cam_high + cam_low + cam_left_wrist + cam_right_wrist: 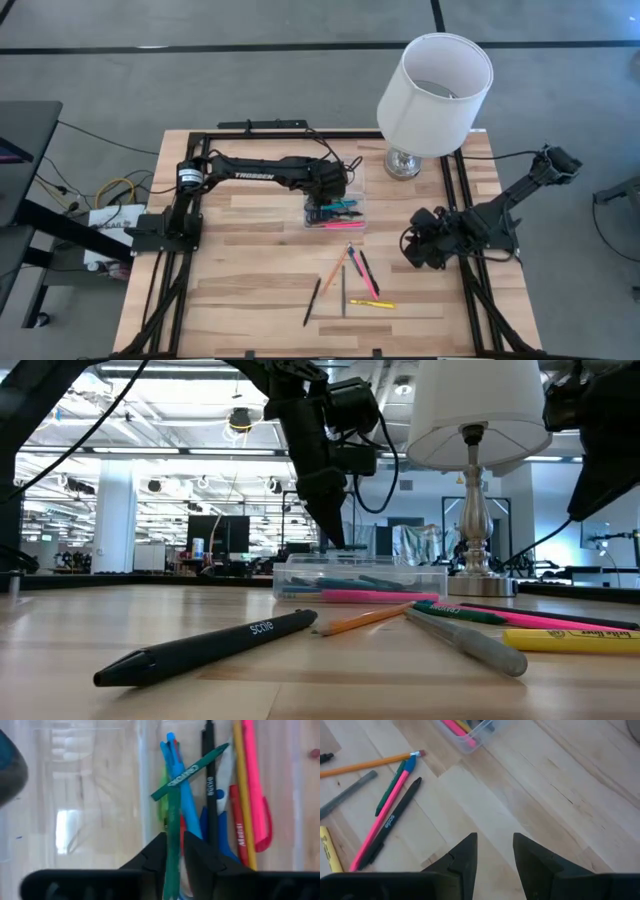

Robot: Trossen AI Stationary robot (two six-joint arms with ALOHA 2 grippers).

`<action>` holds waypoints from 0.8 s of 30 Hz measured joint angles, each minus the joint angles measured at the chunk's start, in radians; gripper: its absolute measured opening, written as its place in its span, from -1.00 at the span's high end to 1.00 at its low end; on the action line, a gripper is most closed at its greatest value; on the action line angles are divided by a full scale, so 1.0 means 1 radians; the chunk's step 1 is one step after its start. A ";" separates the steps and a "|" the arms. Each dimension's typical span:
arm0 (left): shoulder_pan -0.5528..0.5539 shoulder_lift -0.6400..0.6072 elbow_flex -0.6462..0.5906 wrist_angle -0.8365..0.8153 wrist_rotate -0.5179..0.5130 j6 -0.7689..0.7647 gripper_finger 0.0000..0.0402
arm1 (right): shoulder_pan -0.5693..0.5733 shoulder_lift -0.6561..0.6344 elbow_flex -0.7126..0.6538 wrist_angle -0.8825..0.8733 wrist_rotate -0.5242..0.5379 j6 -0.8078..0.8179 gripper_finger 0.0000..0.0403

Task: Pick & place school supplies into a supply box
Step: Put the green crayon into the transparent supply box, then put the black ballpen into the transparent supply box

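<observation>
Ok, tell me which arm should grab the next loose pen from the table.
Right, probably. Its end effector is open, empty and near the loose pens; the left end effector holds a green pencil over the box.

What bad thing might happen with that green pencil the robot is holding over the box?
The left end effector grips a green pencil above the supply box, where pens already lie crossed. Let go now, it might land across them and stick up instead of lying flat. Coming lower, the fingers could bump the clear box wall and shove the light box. The right end effector waits open over the table.
</observation>
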 joint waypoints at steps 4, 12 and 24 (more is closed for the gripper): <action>0.000 0.000 0.000 -0.013 -0.033 -0.001 0.50 | -0.021 0.000 0.000 0.024 0.000 0.010 0.41; 0.000 -0.013 0.000 -0.149 0.095 -0.028 0.38 | -0.074 0.002 0.000 0.183 -0.003 0.005 0.41; -0.044 -0.167 0.000 -0.215 0.285 -0.059 0.38 | -0.156 0.102 0.000 0.450 -0.144 0.072 0.41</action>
